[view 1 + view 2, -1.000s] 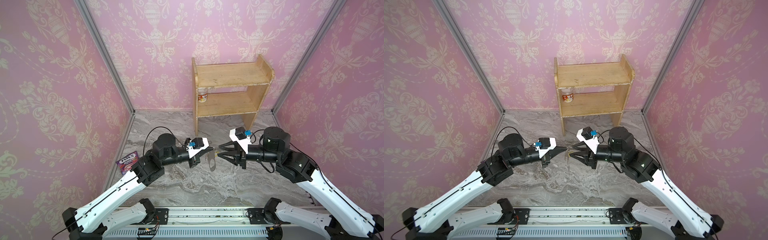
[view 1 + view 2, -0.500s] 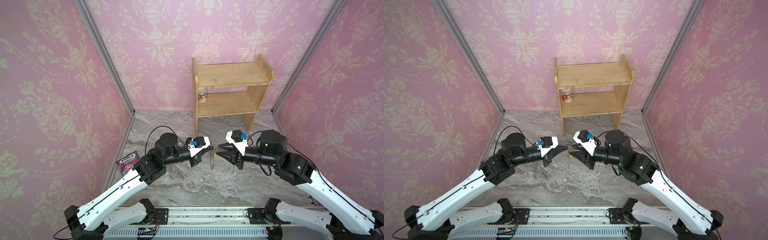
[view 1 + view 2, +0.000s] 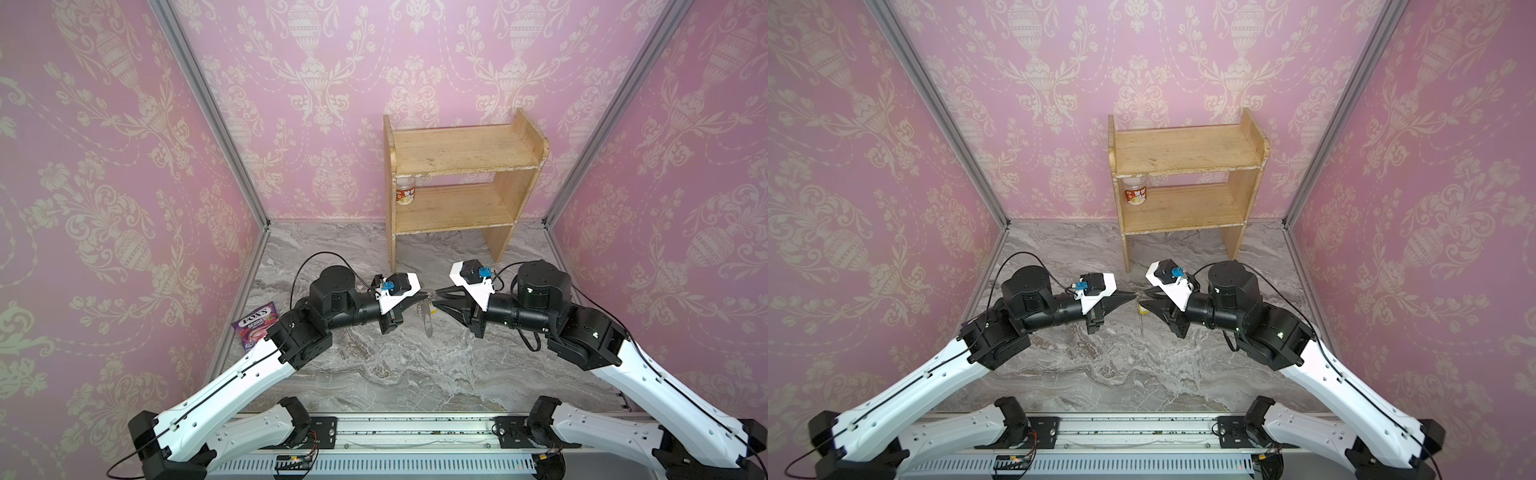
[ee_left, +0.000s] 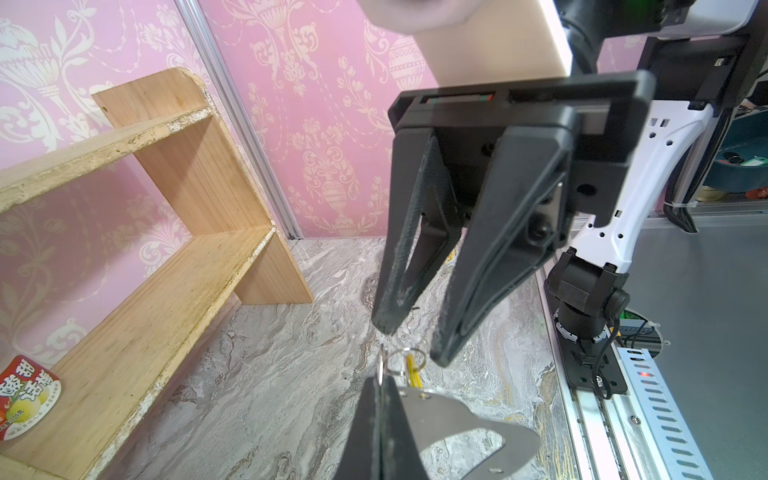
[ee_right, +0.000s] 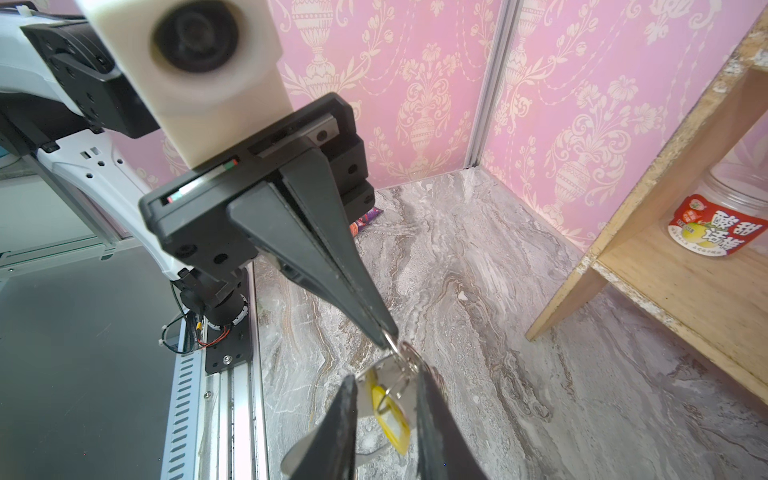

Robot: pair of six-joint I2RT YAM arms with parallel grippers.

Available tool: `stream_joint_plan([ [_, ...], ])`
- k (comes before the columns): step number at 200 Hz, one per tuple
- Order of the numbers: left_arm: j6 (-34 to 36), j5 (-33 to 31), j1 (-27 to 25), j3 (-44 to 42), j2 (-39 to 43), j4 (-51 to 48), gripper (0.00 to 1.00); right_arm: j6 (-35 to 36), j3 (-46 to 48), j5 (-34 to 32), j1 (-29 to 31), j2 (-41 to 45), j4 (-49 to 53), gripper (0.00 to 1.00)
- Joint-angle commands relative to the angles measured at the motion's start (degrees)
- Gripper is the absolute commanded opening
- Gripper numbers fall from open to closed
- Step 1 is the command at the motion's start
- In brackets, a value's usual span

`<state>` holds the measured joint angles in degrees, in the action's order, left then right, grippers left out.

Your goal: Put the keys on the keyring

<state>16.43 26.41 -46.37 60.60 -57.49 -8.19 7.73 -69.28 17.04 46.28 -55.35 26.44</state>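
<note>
In both top views the two grippers meet tip to tip above the marble floor. My left gripper (image 3: pixel 424 295) (image 3: pixel 1133 296) (image 4: pixel 381 380) is shut on a small ring at the top of the keyring (image 3: pixel 427 322) (image 4: pixel 449 419), a flat silver plate that hangs below it. My right gripper (image 3: pixel 436 298) (image 3: pixel 1144 302) (image 5: pixel 386 376) stands open with a narrow gap. Just beyond its tips are the keys' yellow tag (image 5: pixel 390 409) (image 4: pixel 412 372) and a wire ring (image 5: pixel 399 349). I cannot make out the dark key. Whether the tag's ring sits on the plate I cannot tell.
A wooden two-tier shelf (image 3: pixel 457 187) stands at the back, with a jar (image 3: pixel 405 194) on its lower board. A purple candy packet (image 3: pixel 257 324) lies by the left wall. The arms' rail (image 3: pixel 415 432) runs along the front.
My right gripper has moved left up to the left gripper's tip and its jaws have narrowed near the yellow tag. The left gripper stays shut on the ring, shifted slightly.
</note>
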Motion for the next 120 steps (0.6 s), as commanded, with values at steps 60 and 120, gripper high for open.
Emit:
stream_joint_plan([
  [60,-1.5,0.0,-0.4,2.3,1.2,1.5,0.00,0.6,1.0,-1.7,0.4,-0.6,0.4,0.20],
  [120,-1.6,-0.1,-0.4,2.4,1.4,1.5,0.00,0.6,1.0,-1.9,0.5,-0.5,0.7,0.11],
])
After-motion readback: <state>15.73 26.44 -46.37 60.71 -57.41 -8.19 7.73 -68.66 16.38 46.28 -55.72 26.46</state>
